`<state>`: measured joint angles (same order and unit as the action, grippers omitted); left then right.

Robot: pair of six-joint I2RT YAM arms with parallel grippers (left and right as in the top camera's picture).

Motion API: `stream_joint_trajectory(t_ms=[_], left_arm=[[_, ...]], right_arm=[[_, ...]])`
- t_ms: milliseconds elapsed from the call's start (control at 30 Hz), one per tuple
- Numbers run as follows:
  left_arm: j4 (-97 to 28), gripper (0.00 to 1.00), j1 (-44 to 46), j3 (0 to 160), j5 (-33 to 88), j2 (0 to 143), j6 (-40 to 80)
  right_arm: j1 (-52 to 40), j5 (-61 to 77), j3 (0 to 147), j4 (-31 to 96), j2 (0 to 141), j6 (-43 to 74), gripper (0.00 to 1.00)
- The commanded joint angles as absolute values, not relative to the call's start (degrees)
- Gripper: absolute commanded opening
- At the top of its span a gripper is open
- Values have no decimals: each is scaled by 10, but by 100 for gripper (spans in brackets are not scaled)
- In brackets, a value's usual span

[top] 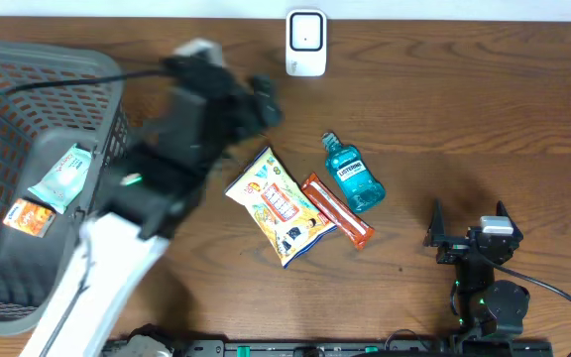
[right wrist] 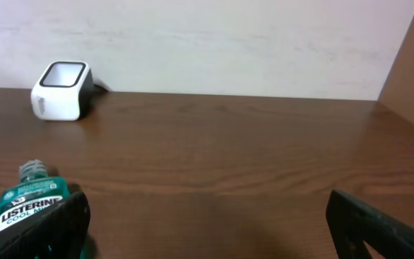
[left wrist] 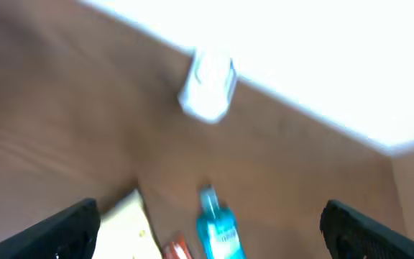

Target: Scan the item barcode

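Scanner (top: 305, 43): small white unit w/ dark window, upright at the far edge of the worktop (top: 464, 119), about mid-width. Nothing in front of it.

Items lie mid-worktop, nearer the front edge: blue mouthwash bottle (top: 353, 174) flat on its side, cap toward the far edge. An orange bar pack (top: 337, 210) lies just left of it, then a yellow snack bag (top: 281, 206) touching or overlapping the bar pack. None is held.

L gripper (top: 258, 99) is blurred in the overhead view, above the worktop btwn the snack bag and the scanner. Wrist view: jaws spread wide, nothing btwn them.

R gripper (top: 469, 226) sits near the front right corner, well apart from the bottle. Its jaws are also wide apart and empty.

Grey plastic basket (top: 28, 69) at the left edge holds a teal packet (top: 64, 177) and an orange packet (top: 28, 216).
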<state>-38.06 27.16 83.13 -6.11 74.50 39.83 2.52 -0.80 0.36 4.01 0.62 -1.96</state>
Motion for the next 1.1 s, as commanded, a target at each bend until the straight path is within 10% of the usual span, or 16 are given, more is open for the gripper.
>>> stream_joint_trajectory(t_ms=[0, 367, 1067], left_arm=[[-404, 98, 205, 854, -183, 695, 374], [-599, 98, -71, 852, -274, 673, 721], [-597, 98, -298, 852, -64, 1039, 817]], right_arm=[[20, -5, 3, 42, 3, -24, 99], [20, -5, 3, 42, 3, -24, 99], [20, -5, 3, 42, 3, -24, 99]])
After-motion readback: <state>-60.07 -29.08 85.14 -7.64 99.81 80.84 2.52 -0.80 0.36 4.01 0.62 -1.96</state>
